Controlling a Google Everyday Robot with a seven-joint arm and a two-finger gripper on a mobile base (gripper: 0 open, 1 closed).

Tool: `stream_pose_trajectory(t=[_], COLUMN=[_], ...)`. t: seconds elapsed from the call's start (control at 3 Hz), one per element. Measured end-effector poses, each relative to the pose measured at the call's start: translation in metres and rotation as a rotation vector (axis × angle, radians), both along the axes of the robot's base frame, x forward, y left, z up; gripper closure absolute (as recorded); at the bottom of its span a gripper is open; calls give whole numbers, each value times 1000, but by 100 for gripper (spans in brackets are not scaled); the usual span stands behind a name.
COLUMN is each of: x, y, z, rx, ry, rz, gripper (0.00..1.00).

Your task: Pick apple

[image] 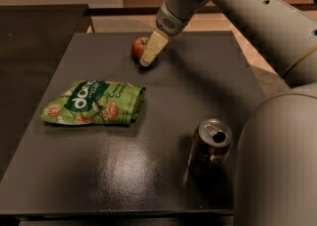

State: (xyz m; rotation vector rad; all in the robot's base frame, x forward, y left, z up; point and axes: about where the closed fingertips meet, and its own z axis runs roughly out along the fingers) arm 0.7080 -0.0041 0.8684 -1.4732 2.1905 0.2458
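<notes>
The apple [137, 47] is small, round and red, and sits on the dark table [198, 81] near its far edge, left of centre. My gripper [147, 57] comes down from the grey arm [237, 7] at the upper right. Its cream tip is in front of the apple's right side and covers part of it. The apple rests on the table.
A green snack bag [94, 103] lies flat on the left of the table. An open soda can [210, 145] stands at the front right. The robot's grey body [277, 160] fills the right edge. A darker counter [29, 46] lies to the left.
</notes>
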Motion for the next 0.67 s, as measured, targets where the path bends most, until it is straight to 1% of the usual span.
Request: stream_pose_trajectory(t=[0.33, 0.67], x=[9, 15], y=[9, 14], z=[-11, -21], rx=[-3, -5], ry=[12, 27], rz=[-10, -21], gripper=[0, 18])
